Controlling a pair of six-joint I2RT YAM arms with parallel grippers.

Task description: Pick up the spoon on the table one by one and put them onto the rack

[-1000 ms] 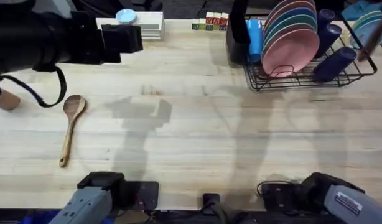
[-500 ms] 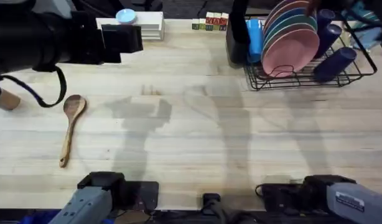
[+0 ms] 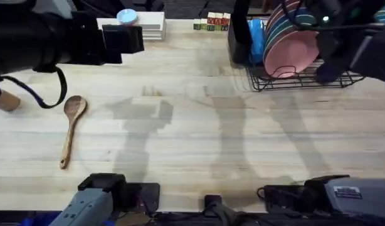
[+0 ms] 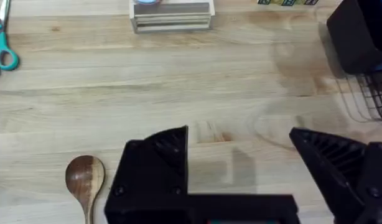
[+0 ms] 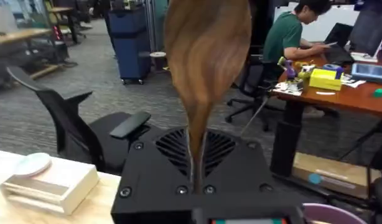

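A light tan wooden spoon [image 3: 71, 123] lies on the table [image 3: 199, 138] at the left, bowl toward the far side; its bowl [image 4: 85, 177] also shows in the left wrist view. My left gripper [image 4: 241, 168] hangs open above the table, a little right of that spoon, and holds nothing. My right gripper [image 5: 197, 163] is shut on a darker brown spoon [image 5: 206, 59], bowl pointing away from the wrist. The right arm [image 3: 358, 41] hovers dark and blurred over the black wire rack [image 3: 305, 78] at the far right. The rack's black utensil holder [image 3: 238, 39] stands at its left end.
Pink and teal plates [image 3: 293, 45] and dark blue cups [image 3: 335, 66] fill the rack. A white stacked box [image 3: 142, 26] and small coloured blocks [image 3: 211, 24] sit along the far edge. Teal-handled scissors [image 4: 0, 45] lie far left. A tan cylinder [image 3: 5, 100] rests at the left edge.
The right arm has swung in over the rack and now covers its right half. The left arm and the tan spoon have not moved.
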